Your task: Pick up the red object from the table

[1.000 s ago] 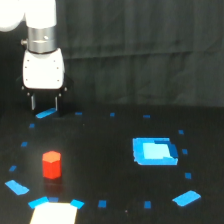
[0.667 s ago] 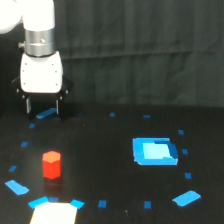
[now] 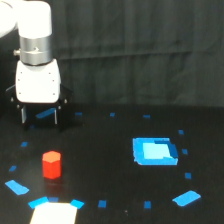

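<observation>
The red object [image 3: 51, 165] is a small red-orange hexagonal block standing upright on the black table [image 3: 110, 170], at the exterior view's left front. My gripper [image 3: 39, 117] hangs from the white arm above and behind the block, a clear gap apart from it. Its two dark fingers [image 3: 23, 114] point down and stand spread apart with nothing between them.
A large blue square patch [image 3: 154, 151] lies at the exterior view's right. Small blue tape marks [image 3: 188, 198] dot the table in a ring. A white sheet [image 3: 54, 214] with blue corners lies at the front edge, below the block. A black curtain [image 3: 140, 50] hangs behind.
My gripper has moved down and a little forward, toward the block. Its fingers stay spread. The block has not moved.
</observation>
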